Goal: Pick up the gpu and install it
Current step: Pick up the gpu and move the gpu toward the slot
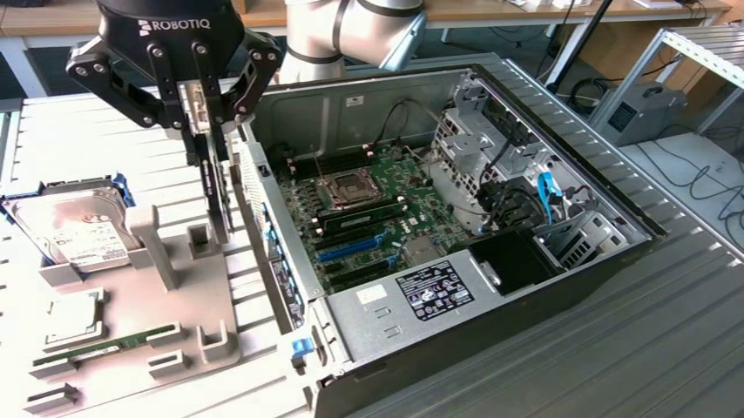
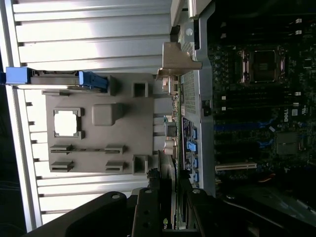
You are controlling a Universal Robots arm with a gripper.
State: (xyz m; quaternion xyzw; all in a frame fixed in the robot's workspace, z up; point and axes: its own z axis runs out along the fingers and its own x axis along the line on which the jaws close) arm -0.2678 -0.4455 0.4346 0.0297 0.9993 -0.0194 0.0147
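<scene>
The gpu (image 1: 216,187) is a thin black card hanging edge-on and upright from my gripper (image 1: 201,122), which is shut on its upper end. The card's lower end hovers just above a slotted post of the grey holder tray (image 1: 174,292), close beside the outer wall of the open computer case (image 1: 465,200). In the wrist view the gpu (image 2: 171,148) runs away from the gripper (image 2: 170,200) and ends in its silver bracket (image 2: 177,60), lying between the grey holder tray (image 2: 128,133) and the case wall.
On the holder tray sit a silver hard drive (image 1: 76,231) in a blue frame, a CPU (image 1: 72,318) and a green memory stick (image 1: 99,348). Inside the case are the motherboard (image 1: 361,196), blue slots (image 1: 348,248) and a power supply (image 1: 430,292).
</scene>
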